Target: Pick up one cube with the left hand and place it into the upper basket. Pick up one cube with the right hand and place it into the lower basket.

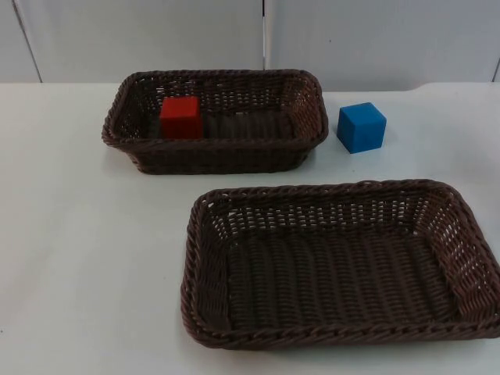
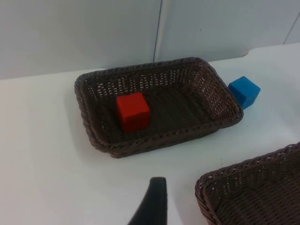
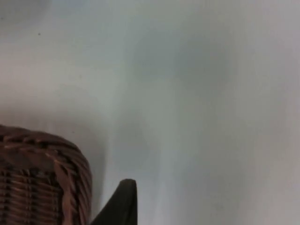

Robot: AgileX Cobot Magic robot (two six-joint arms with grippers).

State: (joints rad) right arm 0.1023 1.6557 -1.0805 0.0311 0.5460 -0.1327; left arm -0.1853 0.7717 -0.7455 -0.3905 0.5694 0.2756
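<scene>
on the table (image 1: pixel 70 258) two baskets stood apart: the upper basket (image 1: pixel 215 156) lay behind and left of the lower basket (image 1: pixel 344 332). one cube (image 1: pixel 181 118) sat inside the upper basket, toward its left end. the other cube (image 1: pixel 362 127) rested on the table just right of that basket, behind the lower one.

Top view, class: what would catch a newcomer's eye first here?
The red cube lies inside the upper basket, at its left end. The blue cube stands on the white table just right of that basket. The lower basket holds no cube.
</scene>
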